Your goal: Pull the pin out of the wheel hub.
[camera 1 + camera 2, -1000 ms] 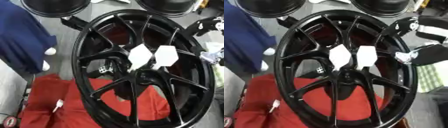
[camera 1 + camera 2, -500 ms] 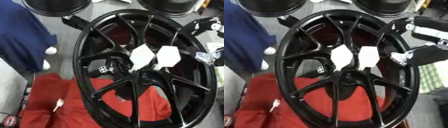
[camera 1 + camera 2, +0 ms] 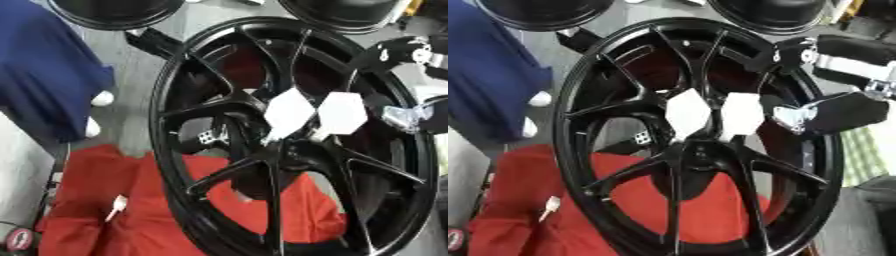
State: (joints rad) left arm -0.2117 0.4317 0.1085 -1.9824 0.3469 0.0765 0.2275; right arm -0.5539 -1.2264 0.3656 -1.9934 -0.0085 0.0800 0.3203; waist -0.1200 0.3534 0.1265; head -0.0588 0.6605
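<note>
The robot's right hand (image 3: 833,112), black with a silver tip, reaches in from three o'clock over the rim of the glossy black spoked wheel hub (image 3: 697,150); whether its fingers are spread or curled I cannot tell. Just at nine o'clock from the hand, two white hexagonal pieces (image 3: 710,114) sit at the hub's centre. The hub rests on a red cloth (image 3: 527,200) at six o'clock.

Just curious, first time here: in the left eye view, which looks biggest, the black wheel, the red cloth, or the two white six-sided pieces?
1. Black wheel.
2. Red cloth, partly hidden under it.
3. White six-sided pieces; these two look alike in size.
</note>
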